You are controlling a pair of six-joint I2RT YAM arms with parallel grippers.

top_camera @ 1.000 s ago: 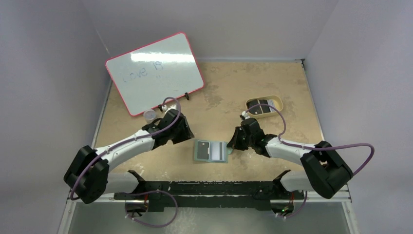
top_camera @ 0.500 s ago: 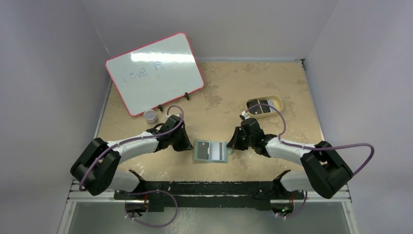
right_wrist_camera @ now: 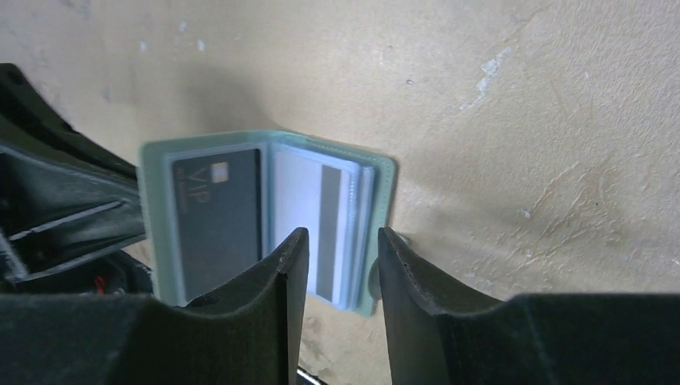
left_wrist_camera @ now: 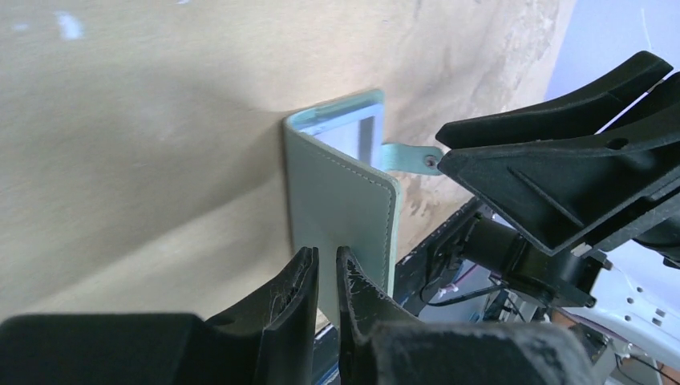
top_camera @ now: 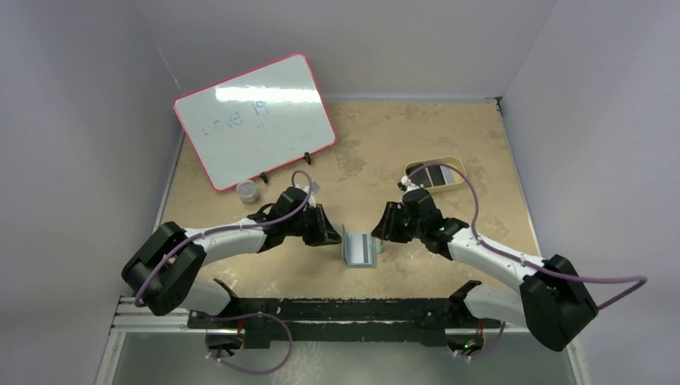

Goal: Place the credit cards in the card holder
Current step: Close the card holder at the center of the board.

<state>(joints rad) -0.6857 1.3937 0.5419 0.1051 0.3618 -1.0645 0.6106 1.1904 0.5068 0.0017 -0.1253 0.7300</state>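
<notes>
The grey-green card holder [top_camera: 360, 249] lies near the table's front middle, its left flap raised upright. In the right wrist view the card holder [right_wrist_camera: 386, 178] is open, with a dark VIP card [right_wrist_camera: 216, 218] in the left pocket and a pale card with a grey stripe [right_wrist_camera: 314, 216] in the right. My left gripper [top_camera: 330, 236] is shut, its tips [left_wrist_camera: 325, 258] against the flap's outer cover [left_wrist_camera: 341, 196]. My right gripper [top_camera: 384, 229] is open and empty, its fingers [right_wrist_camera: 337, 245] over the holder's right half. The snap strap [left_wrist_camera: 407, 158] sticks out to the right.
A tan tray [top_camera: 459, 171] at the back right holds dark cards [top_camera: 433, 176]. A red-framed whiteboard [top_camera: 255, 120] stands at the back left with a small cup [top_camera: 250, 191] in front of it. The two grippers face each other across the holder.
My left gripper has moved right to the card holder and its left flap has gone from flat to upright. My right arm has shifted slightly and stays at the holder's right edge.
</notes>
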